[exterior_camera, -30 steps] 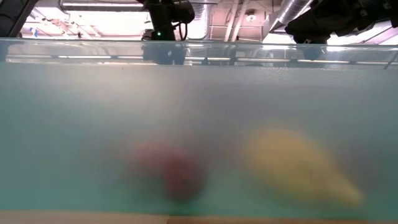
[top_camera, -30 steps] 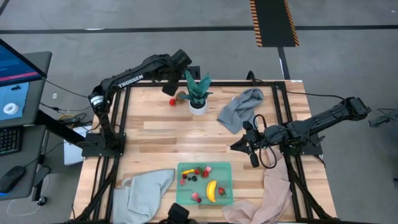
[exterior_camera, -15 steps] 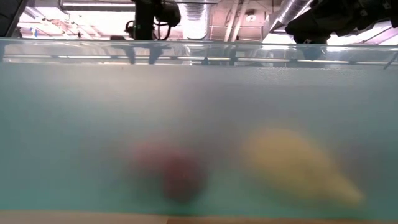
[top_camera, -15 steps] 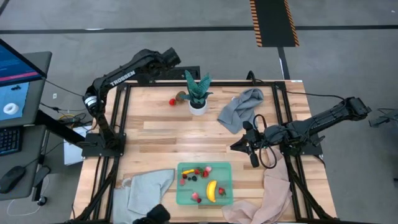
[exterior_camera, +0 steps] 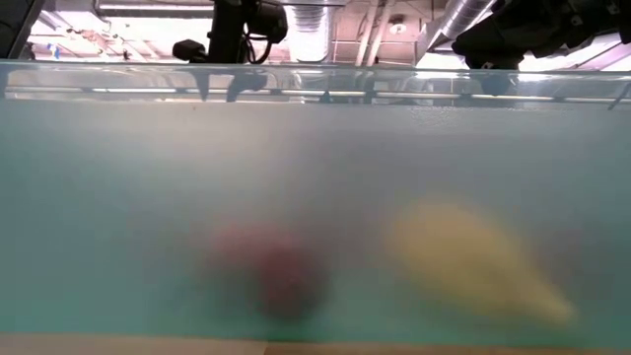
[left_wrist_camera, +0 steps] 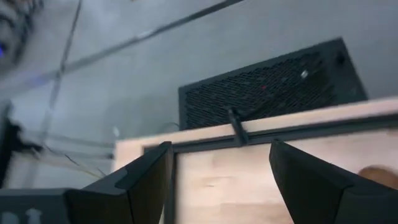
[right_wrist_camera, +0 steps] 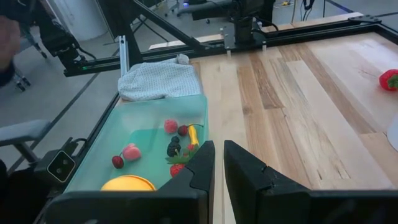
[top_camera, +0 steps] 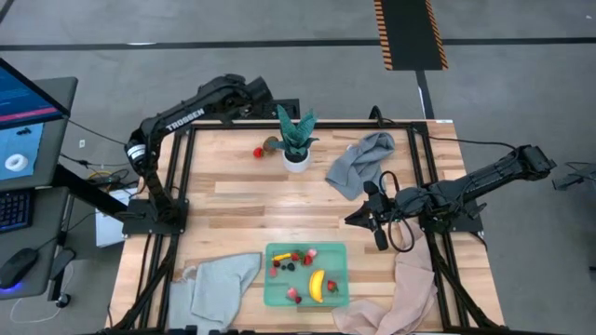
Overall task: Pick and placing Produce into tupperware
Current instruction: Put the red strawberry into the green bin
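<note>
The mint-green tupperware [top_camera: 305, 274] sits at the table's near edge and holds a yellow banana [top_camera: 317, 286], red strawberries, dark berries and pink pieces [right_wrist_camera: 131, 151]. Its wall [exterior_camera: 315, 177] fills the low view. One red strawberry [top_camera: 258, 152] and a brown round piece [top_camera: 271, 144] lie on the wood by the potted plant. My left gripper [left_wrist_camera: 221, 171] is open and hovers above the table's far edge [top_camera: 264, 91], left of the plant. My right gripper [right_wrist_camera: 218, 163] is shut, above the wood right of the tupperware [top_camera: 358, 220].
A green plant in a white pot [top_camera: 297, 140] stands near the far edge. Grey cloths lie at far right [top_camera: 361, 163] and near left [top_camera: 219, 284], and a beige one lies at near right [top_camera: 405, 293]. A black mesh box [left_wrist_camera: 267, 84] sits on the floor beyond the far edge.
My left gripper has swung from beside the plant toward the table's left along the far edge, turning as it went. A dark shape at the near edge has moved left and out of view. The right arm and the produce have kept still.
</note>
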